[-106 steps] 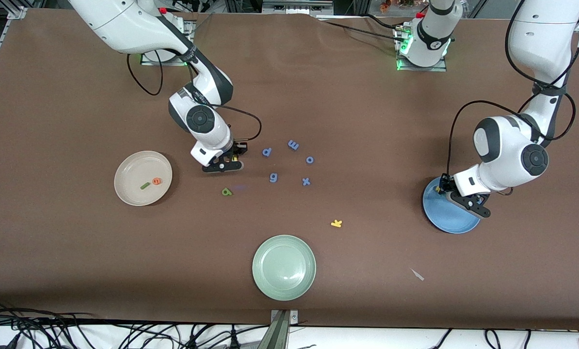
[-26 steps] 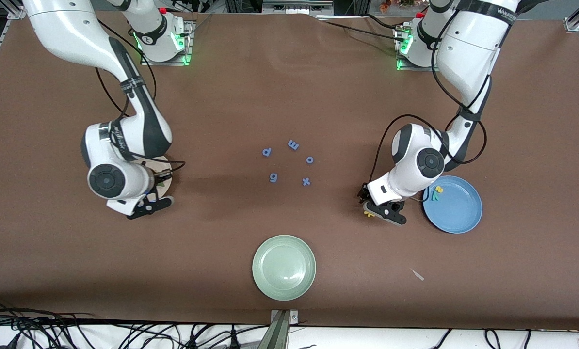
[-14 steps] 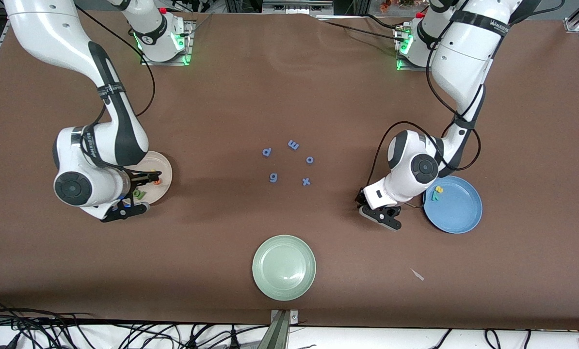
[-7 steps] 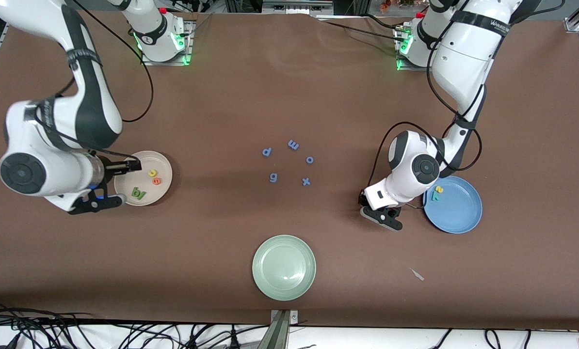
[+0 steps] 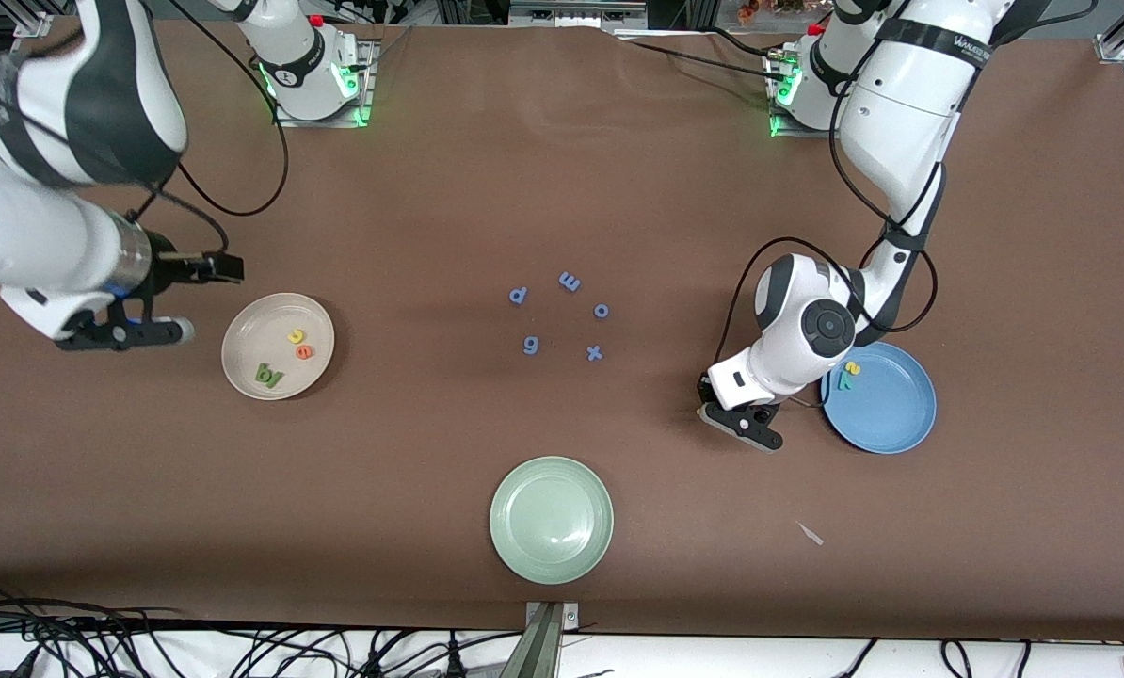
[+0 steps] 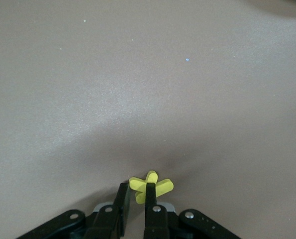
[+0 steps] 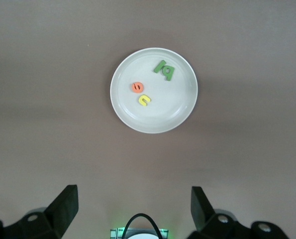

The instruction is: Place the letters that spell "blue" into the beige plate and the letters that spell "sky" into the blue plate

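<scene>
Our left gripper (image 6: pixel 136 199) has just pinched the yellow k (image 6: pixel 151 185) while our right gripper (image 7: pixel 133 206), spread empty, withdraws from the finished beige plate (image 5: pixel 242 372).

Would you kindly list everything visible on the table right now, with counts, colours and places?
beige plate: one, cream, toward the right arm's end of the table.
"blue" letters: four in the beige plate; green b and l, yellow u, orange e.
blue plate: one, sky-blue, toward the left arm's end.
letters in the blue plate: two, one yellow, one teal.
yellow k: one, on the table beside the blue plate.
blue letters: five, mid-table.
green plate: one, pale green, nearest the front camera.
left gripper: jaws shut on the yellow k.
right gripper: jaws open, raised beside the beige plate.
</scene>
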